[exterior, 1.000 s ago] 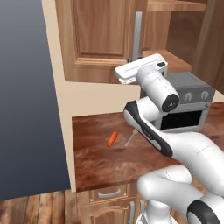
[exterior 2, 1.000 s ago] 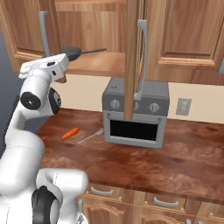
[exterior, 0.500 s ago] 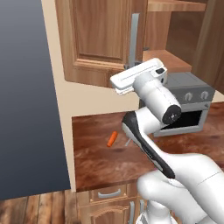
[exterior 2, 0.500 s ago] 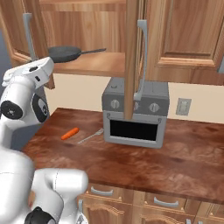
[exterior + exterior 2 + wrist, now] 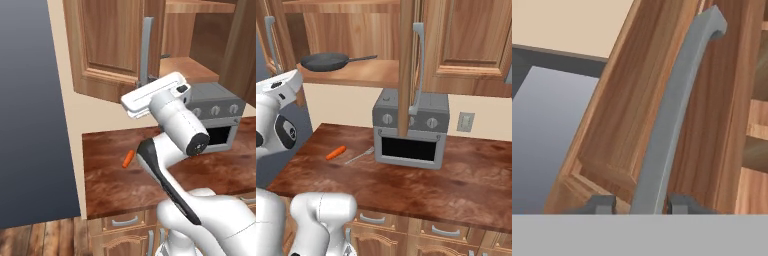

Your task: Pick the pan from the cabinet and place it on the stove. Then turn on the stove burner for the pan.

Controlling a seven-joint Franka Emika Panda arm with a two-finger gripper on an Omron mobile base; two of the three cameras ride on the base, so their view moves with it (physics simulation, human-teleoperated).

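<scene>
The hand view shows the fingers set narrowly either side of the grey bar handle of the cabinet's open left door, one tip on each side of the bar, though real contact cannot be told. The right base view shows the dark pan lying on the cabinet shelf, its thin handle pointing right, above the silver oven, the carrot and the fork on the worktop. Against half a second ago, the hand has swung further left with the door, so that the pan stands fully uncovered.
</scene>
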